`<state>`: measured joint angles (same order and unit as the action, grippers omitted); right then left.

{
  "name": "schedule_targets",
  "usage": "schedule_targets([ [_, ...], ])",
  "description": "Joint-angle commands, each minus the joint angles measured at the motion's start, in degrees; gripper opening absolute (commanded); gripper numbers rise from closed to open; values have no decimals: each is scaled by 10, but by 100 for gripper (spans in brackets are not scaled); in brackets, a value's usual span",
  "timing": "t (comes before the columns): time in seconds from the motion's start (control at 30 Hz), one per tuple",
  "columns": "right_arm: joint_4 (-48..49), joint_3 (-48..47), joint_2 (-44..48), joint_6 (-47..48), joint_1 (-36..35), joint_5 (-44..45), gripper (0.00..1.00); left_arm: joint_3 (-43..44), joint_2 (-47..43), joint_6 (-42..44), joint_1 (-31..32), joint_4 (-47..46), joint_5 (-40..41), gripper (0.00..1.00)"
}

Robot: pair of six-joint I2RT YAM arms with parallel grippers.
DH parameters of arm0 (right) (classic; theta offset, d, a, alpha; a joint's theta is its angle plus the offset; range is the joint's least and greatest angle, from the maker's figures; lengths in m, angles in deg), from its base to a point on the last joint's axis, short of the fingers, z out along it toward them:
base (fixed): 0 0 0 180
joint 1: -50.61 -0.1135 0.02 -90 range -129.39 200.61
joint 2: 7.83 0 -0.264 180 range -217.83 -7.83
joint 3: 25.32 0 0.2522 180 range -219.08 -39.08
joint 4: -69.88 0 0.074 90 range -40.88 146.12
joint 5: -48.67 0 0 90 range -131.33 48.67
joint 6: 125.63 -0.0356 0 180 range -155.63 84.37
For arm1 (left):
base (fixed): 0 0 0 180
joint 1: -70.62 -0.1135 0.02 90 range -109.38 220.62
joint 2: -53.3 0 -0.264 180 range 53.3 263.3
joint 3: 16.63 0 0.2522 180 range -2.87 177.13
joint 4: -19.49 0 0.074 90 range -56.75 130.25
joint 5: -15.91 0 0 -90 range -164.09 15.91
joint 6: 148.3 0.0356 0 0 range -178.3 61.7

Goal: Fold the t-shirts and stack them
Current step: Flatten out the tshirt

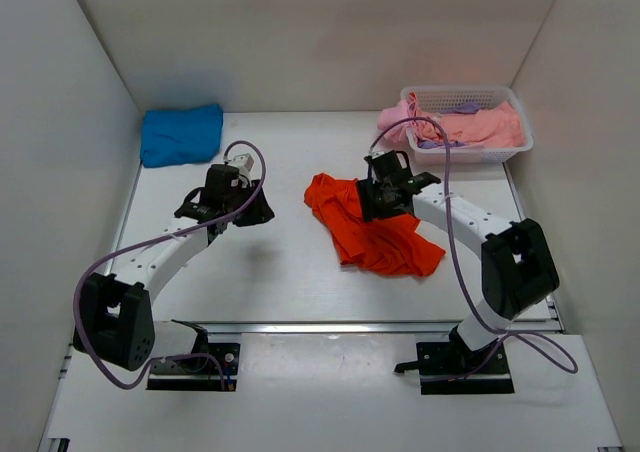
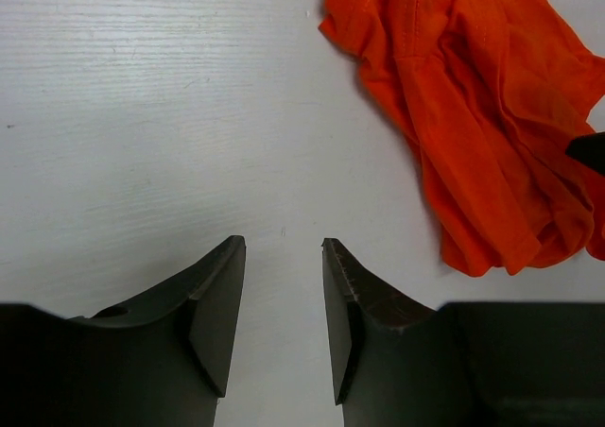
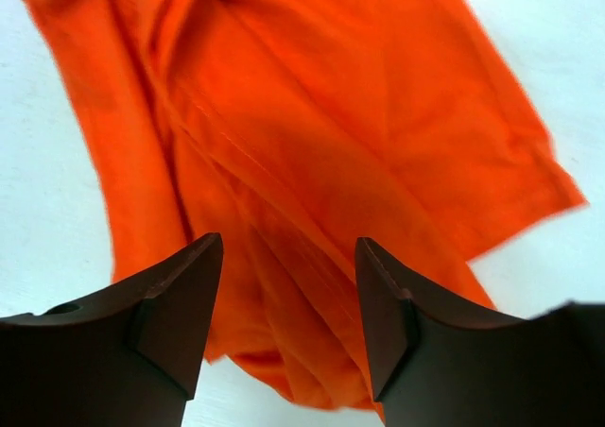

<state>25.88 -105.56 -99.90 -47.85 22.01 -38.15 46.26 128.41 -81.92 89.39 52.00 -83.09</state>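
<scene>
Blue shirt (image 1: 181,134): folded into a neat, flat block, far left of the orange shirt (image 1: 372,230) and behind it, at the back-left corner of the surface (image 1: 290,282). Well apart from both arms.

Left gripper (image 1: 260,215): just left of the orange shirt, not touching it. In the left wrist view the gripper (image 2: 284,243) is part open with a narrow gap between the fingers (image 2: 222,304). Nothing is held and only bare surface (image 2: 142,115) shows between and under them. The orange shirt (image 2: 473,115) sits ahead and to the right of the fingertips, with its nearest edge clear of them.

Orange shirt: crumpled and unfolded, lying loose mid-surface. One lobe points left toward the left gripper and the wider part spreads right and toward the arm bases. Lots of creases and overlapping layers.

Right gripper (image 1: 373,200): directly over the orange shirt, at its upper middle. In the right wrist view the gripper (image 3: 288,241) is part open, wider than the left one, and straddles a run of folds in the shirt (image 3: 312,115). No cloth is pinched between the fingers (image 3: 180,304). Can't tell whether the tips touch the fabric.

Basket (image 1: 465,90): white lattice, right of the orange shirt and behind it, at the back-right corner. It holds a pink shirt (image 1: 490,127) heaped inside, with pink cloth spilling over the left rim. Lilac cloth (image 1: 440,144) shows among the pink, but its shape isn't readable.
</scene>
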Motion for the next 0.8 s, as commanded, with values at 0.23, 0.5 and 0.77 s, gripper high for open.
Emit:
schedule_targets([
  [0.23, 99, -140, -141, -26, -39, -25, 60, -13, -18, 6, -22, -13, 0, 51],
  [0.5, 46, -241, -240, -58, -31, -8, 59, -19, -30, 17, -45, -8, 1, 51],
  [0.77, -1, -257, -249, -85, -22, 9, 0, -15, -9, -5, -19, -39, -21, 50],
])
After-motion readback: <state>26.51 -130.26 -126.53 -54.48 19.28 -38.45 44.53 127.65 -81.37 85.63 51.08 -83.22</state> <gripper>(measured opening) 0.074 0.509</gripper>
